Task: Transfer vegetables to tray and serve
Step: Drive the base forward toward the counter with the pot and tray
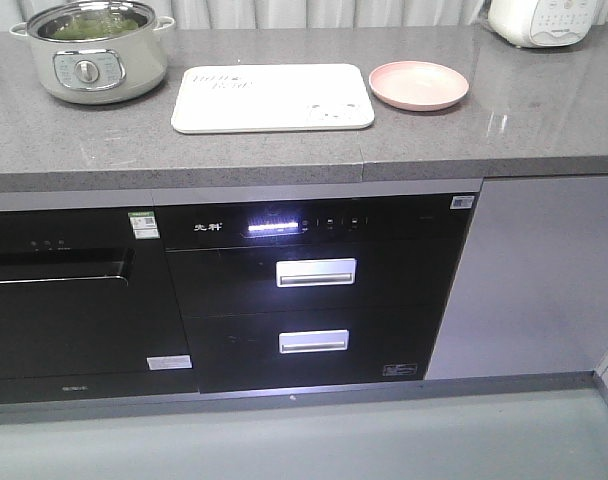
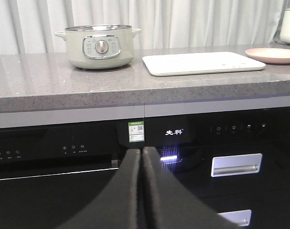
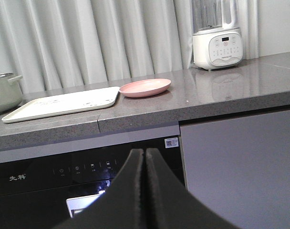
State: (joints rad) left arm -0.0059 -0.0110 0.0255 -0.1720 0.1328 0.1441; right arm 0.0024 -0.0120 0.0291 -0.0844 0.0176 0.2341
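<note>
Left pincer (image 2: 141, 151) and right pincer (image 3: 145, 152) sit closed, empty; task unstarted, next likely lifting lettuce (image 1: 94, 27) from pot (image 1: 96, 72).

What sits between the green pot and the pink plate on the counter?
The cream tray lies flat between the pot and the pink plate, nothing on it. Clearest in the exterior front-facing view.

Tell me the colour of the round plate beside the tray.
The plate is plain pale pink. The exterior front-facing view shows it best.
</note>
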